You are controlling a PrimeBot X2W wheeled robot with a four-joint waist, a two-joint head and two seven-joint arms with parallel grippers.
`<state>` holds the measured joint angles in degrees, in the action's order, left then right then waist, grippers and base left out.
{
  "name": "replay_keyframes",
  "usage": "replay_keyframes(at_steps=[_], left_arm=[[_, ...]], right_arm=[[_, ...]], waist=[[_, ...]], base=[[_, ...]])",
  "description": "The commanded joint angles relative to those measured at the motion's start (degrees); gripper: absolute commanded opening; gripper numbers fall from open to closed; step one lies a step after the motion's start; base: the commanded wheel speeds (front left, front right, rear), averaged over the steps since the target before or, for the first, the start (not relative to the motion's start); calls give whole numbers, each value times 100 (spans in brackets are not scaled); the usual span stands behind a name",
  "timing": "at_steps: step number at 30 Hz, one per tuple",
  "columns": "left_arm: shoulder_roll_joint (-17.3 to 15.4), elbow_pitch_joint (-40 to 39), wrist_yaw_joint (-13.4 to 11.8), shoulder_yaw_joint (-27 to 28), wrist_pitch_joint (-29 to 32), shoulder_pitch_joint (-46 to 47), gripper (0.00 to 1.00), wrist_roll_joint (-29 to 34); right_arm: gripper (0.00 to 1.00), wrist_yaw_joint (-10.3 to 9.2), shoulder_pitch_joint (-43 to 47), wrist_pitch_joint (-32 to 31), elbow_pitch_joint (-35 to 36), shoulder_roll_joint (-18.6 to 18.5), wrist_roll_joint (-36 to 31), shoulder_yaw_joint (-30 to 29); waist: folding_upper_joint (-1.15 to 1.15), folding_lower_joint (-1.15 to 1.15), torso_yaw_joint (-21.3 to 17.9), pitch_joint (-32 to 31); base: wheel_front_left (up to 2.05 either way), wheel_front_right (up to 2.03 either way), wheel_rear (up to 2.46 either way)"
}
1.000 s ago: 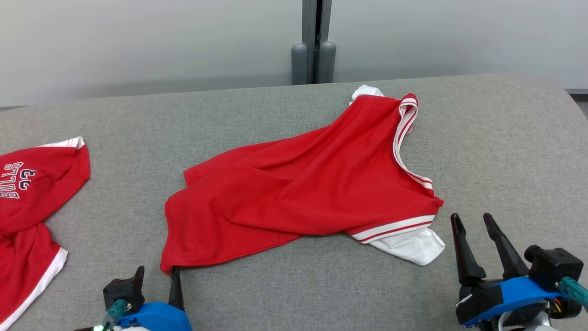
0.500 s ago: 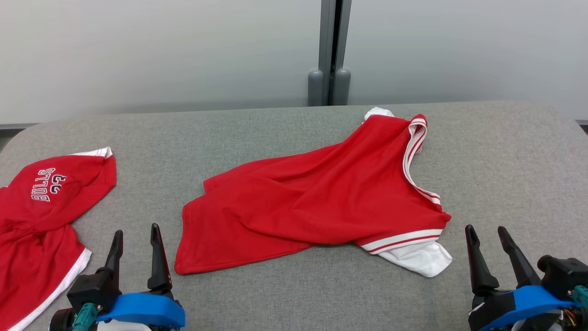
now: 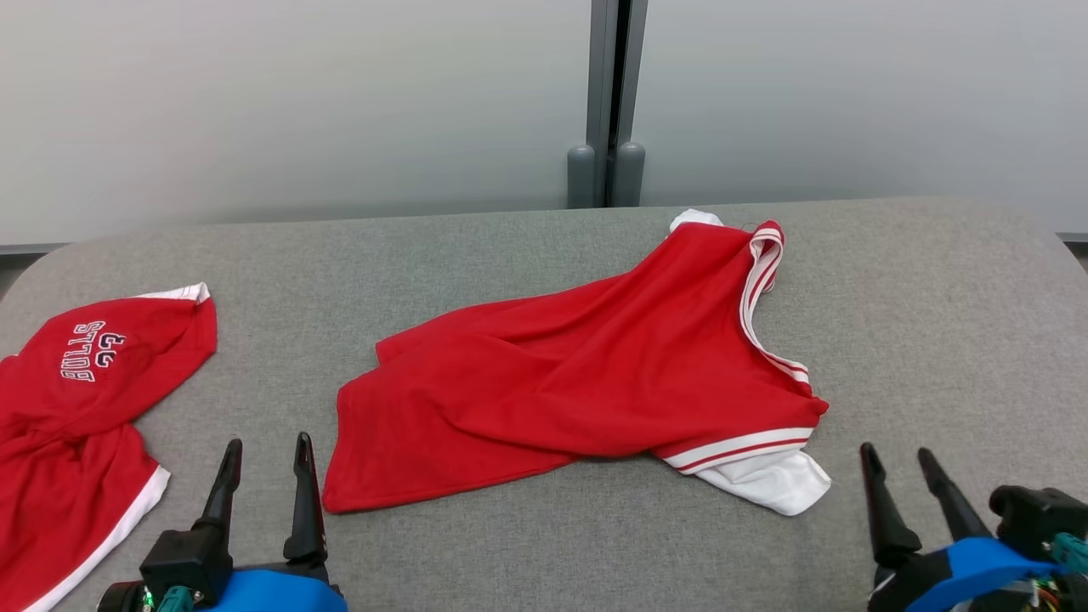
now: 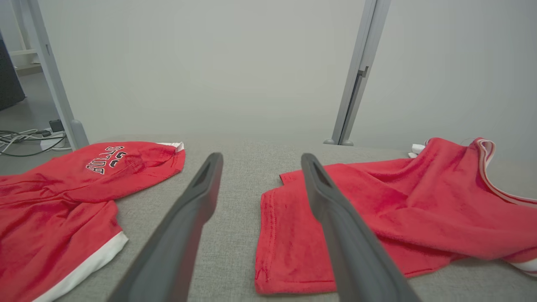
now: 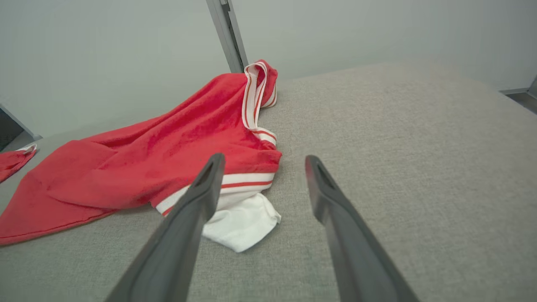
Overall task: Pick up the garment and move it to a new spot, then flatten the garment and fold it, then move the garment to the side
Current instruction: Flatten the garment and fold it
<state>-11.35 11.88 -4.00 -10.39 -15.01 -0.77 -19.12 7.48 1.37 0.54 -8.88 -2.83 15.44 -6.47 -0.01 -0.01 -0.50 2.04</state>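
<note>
Garment: a red knit garment with white-and-red striped trim [image 3: 578, 382] lies rumpled and unfolded on the grey fabric-covered bench [image 3: 935, 323], ahead of both end effectors and between them.
Long axis: slantwise, from the red hem corner [image 3: 340, 497] just ahead and inward of the left end effector [image 3: 268, 440] to the striped neck opening [image 3: 761, 255], far ahead and inward of the right end effector [image 3: 894, 450].
Left end effector: fingers spread wide, holding nothing, and apart from the cloth; the hem edge sits just off its right finger.
Right end effector: fingers spread wide and empty; the white fabric flap [image 3: 769, 480] under the striped band lies near, ahead and to its left.
Nearer arm: the left is nearer the hem end and the right nearer the striped end, so each arm has its own end within reach.
Other cloth: a second red garment with white lettering [image 3: 76, 399] lies outward of the left end effector, well apart from the first.
Step, as judged: flattening is not yet done and no fold has been made.
Next move, as judged: the right end effector reaches forward and inward to its own end, then pulls along the slant to spread the cloth.
</note>
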Motion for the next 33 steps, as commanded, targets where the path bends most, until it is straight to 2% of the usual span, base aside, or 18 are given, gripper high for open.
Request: replay_keyframes(at_steps=[1,5,10,13,15,22,31,32,33], left_arm=[[-32,85,-10,-27,-23,15,100,71],[-53,154,-41,-31,-24,186,100,154],[-37,141,-22,-42,-23,344,100,190],[-19,121,3,-61,-23,427,100,199],[-11,114,23,-67,-23,463,100,199],[38,101,93,-114,-19,603,100,241],[140,152,192,-101,-19,688,100,287],[153,156,192,-99,-19,699,100,294],[164,167,206,-99,-20,705,100,303]], right_arm=[[100,3,-114,-126,-53,-12,33,47],[100,3,-603,-711,-267,-15,117,-19],[100,3,-1531,-1587,-922,-12,364,-255],[100,3,-2079,-2026,-1355,-14,181,-353],[100,3,-2251,-2144,-1521,-12,134,-411],[100,3,-3092,-2701,-2459,-15,-748,-1053],[100,3,-3512,-2893,-3237,-17,-1286,-1155],[73,3,-3554,-2820,-3264,-17,-1351,-1145],[0,3,-3587,-2722,-3271,-16,-1413,-1114]], waist=[[1,1,2,42],[1,1,21,190],[1,1,112,402],[1,1,186,530],[1,1,220,575],[1,1,441,784],[1,1,558,870],[1,1,565,871],[1,1,574,870]], base=[[0,0,0],[0,0,0],[0,0,0],[0,0,0],[0,0,0],[0,0,0],[0,0,0],[0,0,0],[0,0,0]])
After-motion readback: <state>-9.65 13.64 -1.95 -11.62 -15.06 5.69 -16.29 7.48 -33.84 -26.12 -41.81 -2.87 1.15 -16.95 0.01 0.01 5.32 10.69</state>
